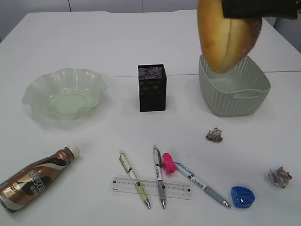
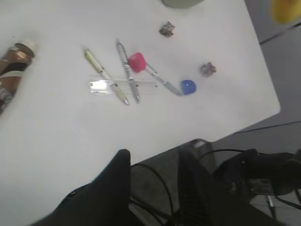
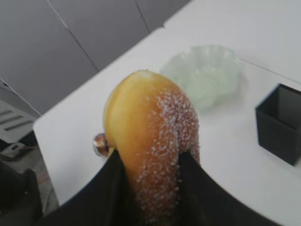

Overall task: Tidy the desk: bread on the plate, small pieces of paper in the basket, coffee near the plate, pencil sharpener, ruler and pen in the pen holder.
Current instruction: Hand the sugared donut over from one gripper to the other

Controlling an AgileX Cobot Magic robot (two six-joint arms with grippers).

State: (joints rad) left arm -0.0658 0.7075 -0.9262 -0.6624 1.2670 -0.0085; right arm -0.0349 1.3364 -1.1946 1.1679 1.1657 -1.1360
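My right gripper (image 3: 148, 188) is clamped on the bread (image 1: 226, 35), one finger on each flank of the bun, so that it hangs long-end down and clear of everything on the desk (image 1: 94, 42). In the exterior view it hangs above the basket (image 1: 235, 94), which is the wrong home for it; the plate (image 1: 63, 94) sits well apart, at the far left, with the pen holder (image 1: 152, 88) between the two. I judge that holding the bun this high is what lets me cross over the pen holder without knocking it. My left gripper (image 2: 153, 181) holds nothing, its fingers parted over the near edge of the desk, kept back, I think, so the two arms do not meet while the right one crosses. Everything else still waits: the coffee (image 1: 35, 176) lies on its side at the near left, two pens cross the ruler (image 1: 150, 187) in front of me and a third lies just right of it, a pink sharpener (image 1: 168, 163) and a blue sharpener (image 1: 242, 197) lie among them, and two paper scraps lie on the right, one (image 1: 214, 135) just in front of the basket, the other (image 1: 280, 177) near the right edge.
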